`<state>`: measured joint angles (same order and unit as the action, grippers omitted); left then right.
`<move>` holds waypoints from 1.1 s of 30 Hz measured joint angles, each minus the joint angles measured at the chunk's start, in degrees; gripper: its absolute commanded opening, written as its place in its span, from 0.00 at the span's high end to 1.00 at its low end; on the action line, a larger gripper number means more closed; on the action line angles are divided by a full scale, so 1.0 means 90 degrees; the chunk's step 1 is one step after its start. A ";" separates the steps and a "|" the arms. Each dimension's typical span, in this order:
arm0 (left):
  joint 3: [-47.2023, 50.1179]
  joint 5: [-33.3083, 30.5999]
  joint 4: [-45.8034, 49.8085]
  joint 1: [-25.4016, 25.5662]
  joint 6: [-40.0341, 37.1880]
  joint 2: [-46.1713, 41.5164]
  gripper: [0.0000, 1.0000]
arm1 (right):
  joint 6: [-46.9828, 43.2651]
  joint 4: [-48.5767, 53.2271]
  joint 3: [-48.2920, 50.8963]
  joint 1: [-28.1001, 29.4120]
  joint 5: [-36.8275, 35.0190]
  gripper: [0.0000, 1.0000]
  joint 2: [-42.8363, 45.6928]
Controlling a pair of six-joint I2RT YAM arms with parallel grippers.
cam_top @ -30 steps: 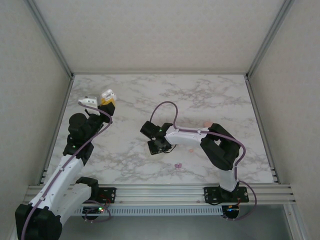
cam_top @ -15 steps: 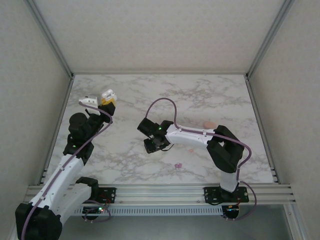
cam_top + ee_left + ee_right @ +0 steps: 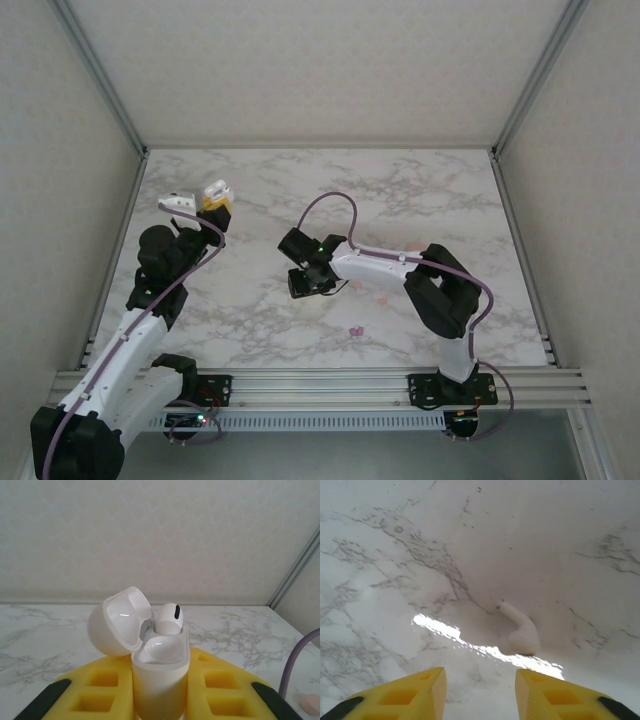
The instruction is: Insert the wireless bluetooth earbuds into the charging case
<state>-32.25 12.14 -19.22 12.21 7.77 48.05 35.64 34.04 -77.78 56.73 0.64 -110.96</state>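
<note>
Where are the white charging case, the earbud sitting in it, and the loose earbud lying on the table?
charging case (image 3: pixel 160 685): left wrist view, front of its body.
seated earbud (image 3: pixel 167 620): left wrist view, its rounded head.
loose earbud (image 3: pixel 524 638): right wrist view, its bulbous head.

In the left wrist view we see the charging case (image 3: pixel 160 680) cut off by the bottom edge, the stem of its seated earbud (image 3: pixel 168 618) hidden inside; overhead, the purple speck (image 3: pixel 354 330) is too small to identify.
</note>
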 measured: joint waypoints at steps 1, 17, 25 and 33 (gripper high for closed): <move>0.0000 -0.0002 0.0002 0.0000 0.0000 0.0000 0.87 | 0.0046 -0.0005 -0.0044 0.0005 -0.0002 0.56 -0.0068; -0.0114 -0.0005 0.0211 0.0000 -0.0027 0.0000 0.87 | 0.0852 -0.0070 -0.0102 0.0005 -0.0449 0.55 -0.0236; -0.0136 -0.0007 0.0231 0.0000 -0.0029 0.0000 0.87 | 0.0641 0.0039 -0.0559 0.0005 -0.0527 0.54 -0.0585; -0.0155 -0.0007 0.0277 0.0000 -0.0032 0.0000 0.87 | 0.0153 0.0287 -0.1251 0.0005 -0.0573 0.52 -0.0867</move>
<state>-33.65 12.08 -16.73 12.21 7.49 48.05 37.01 36.62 -89.03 56.77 -4.51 -118.76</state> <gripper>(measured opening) 0.205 0.457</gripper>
